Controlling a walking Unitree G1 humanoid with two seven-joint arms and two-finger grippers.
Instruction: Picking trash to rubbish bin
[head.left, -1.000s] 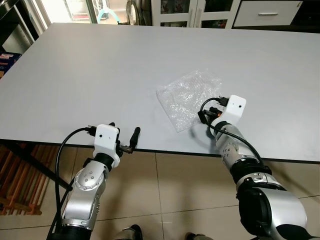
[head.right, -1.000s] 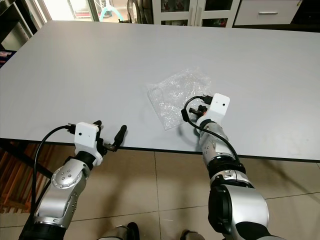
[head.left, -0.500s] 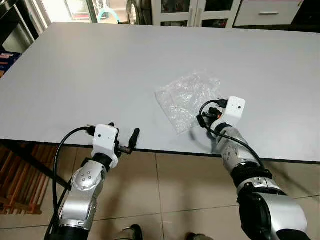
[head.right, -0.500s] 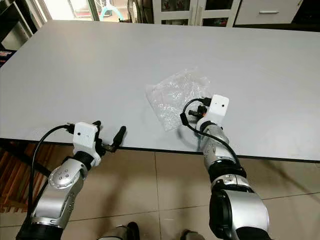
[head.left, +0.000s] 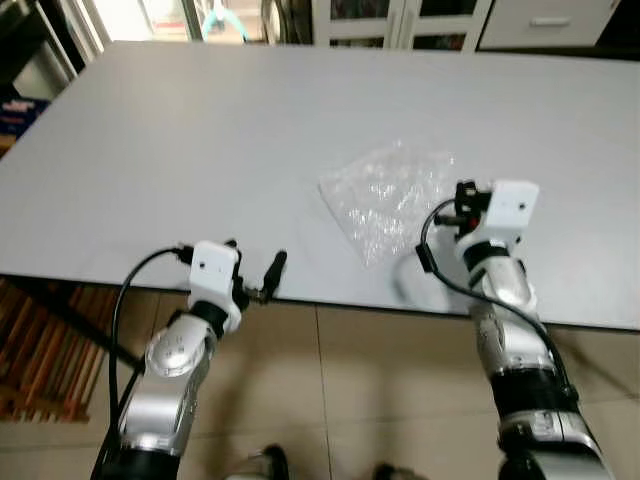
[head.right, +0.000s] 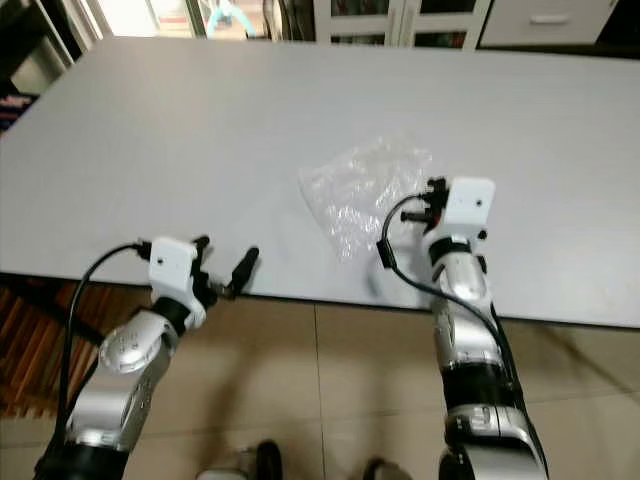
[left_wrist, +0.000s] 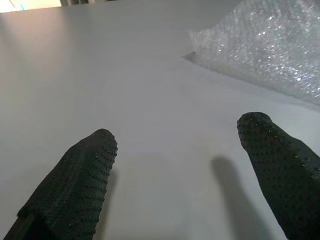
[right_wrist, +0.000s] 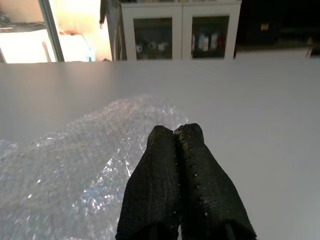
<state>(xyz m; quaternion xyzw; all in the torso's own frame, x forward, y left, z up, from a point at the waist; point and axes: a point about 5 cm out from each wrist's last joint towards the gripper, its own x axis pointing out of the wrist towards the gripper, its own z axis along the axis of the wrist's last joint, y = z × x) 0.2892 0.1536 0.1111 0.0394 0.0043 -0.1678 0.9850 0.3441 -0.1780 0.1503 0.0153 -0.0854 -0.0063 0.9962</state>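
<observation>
**Bubble wrap lies flat, claws not yet on it**

The bubble wrap (head.left: 390, 195) lies on the grey bench (head.left: 200, 130), near its front edge. The right claw (right_wrist: 176, 137), fingers pressed together and empty, sits at its edge. The left claw (left_wrist: 180, 145), spread wide, hovers low, apart, probably idle.

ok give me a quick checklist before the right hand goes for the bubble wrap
1. Trash located: ok. The bubble wrap lies flat on the grey table, near its front edge.
2. Right hand placed at the wrap: ok. It sits at the wrap's right edge.
3. Right hand open for a grasp: not ok. Its fingers are pressed together, with none of the wrap visibly between them.
4. Left hand out of the way: ok. It is open, low over the table's front edge, apart from the wrap.
5. Rubbish bin located: cannot tell.
6. Table around the wrap free of obstacles: ok.
</observation>
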